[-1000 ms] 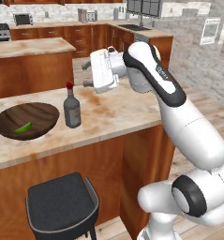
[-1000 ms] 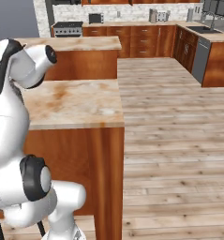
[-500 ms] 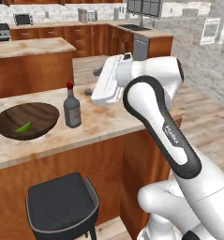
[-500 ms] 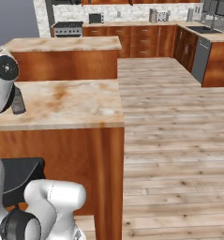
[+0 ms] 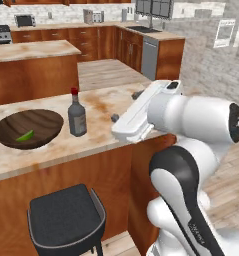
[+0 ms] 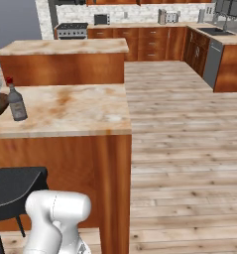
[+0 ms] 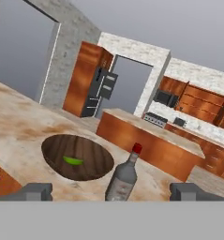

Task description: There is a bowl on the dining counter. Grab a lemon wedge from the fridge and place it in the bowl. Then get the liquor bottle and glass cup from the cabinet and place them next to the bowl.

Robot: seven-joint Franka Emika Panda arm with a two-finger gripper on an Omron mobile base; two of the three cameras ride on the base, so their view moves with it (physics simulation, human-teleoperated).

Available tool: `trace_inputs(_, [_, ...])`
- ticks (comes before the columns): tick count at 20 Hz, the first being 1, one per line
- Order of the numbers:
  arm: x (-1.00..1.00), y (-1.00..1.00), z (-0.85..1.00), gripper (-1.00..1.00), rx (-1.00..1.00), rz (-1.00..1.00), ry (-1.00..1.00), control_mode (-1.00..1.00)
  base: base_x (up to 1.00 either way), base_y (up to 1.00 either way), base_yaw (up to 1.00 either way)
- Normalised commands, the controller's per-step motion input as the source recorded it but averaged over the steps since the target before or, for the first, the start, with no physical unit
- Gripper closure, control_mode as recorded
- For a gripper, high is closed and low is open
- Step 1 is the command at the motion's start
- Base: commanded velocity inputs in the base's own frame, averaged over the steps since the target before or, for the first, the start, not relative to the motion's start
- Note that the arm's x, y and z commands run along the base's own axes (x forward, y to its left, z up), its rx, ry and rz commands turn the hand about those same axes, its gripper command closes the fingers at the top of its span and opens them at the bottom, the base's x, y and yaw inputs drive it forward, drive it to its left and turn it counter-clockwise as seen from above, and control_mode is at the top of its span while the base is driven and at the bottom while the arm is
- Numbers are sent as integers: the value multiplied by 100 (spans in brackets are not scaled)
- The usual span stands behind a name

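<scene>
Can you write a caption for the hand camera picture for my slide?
Open gripper faces the liquor bottle standing beside the bowl holding a lemon wedge on the dining counter.

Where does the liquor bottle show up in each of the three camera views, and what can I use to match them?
Left base view: the liquor bottle stands left of centre on the dining counter.
Right base view: at the far left edge, on the counter's top.
Hand view: bottom centre, leaning in the tilted picture.
Shared landmark: the bowl with the lemon wedge, just beside the bottle.
</scene>
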Motion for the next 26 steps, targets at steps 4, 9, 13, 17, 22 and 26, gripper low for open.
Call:
trace_inputs(4, [-82,-66,16,-100,0,-23,0,-100,0,0,0])
trace_inputs(9, [-74,-57,1,-100,0,-20,0,-100,0,0,0])
trace_inputs(13, [-13,-9,-2,-100,-1,-8,4,-100,0,0,0])
trace_inputs(17, [2,0,0,-100,-1,0,3,-100,0,0,0])
trace_inputs(22, [-4,-37,0,-100,1,-4,16,-100,0,0,0])
trace_inputs(26, [-14,-68,1,-100,3,-3,27,-100,0,0,0])
